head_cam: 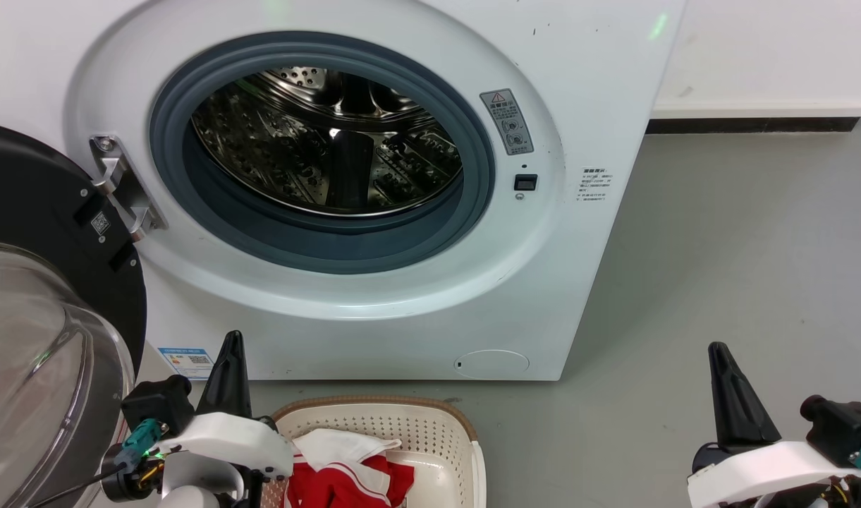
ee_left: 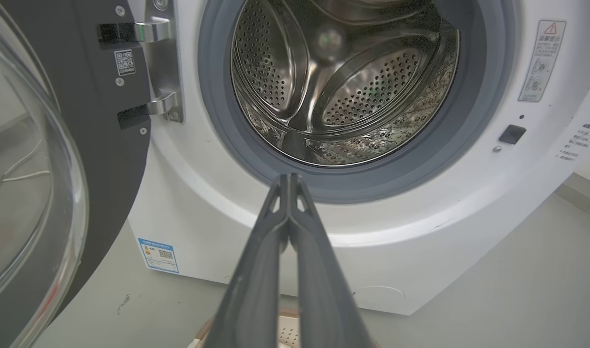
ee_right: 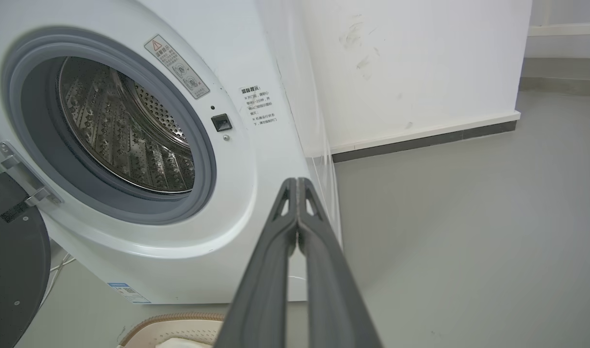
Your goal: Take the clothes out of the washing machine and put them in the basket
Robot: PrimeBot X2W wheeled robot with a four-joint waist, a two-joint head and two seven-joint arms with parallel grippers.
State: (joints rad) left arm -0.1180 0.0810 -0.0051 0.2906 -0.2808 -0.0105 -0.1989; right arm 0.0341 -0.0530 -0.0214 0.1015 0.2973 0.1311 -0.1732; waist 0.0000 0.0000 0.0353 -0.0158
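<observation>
Left gripper (ee_left: 289,180), right gripper (ee_right: 297,181): pressed together, empty, before washing machine (head_cam: 374,310). Clothes (head_cam: 345,480) in basket (head_cam: 430,423); check drum (head_cam: 296,155) near lip before finishing.

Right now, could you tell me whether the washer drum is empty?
Empty as far as visible: the drum shows bare perforated steel, and red clothes lie in the basket.

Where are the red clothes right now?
In the head view, the clothes lie in the basket on the floor, bottom middle, in front of the washing machine and just right of the left gripper.
</observation>
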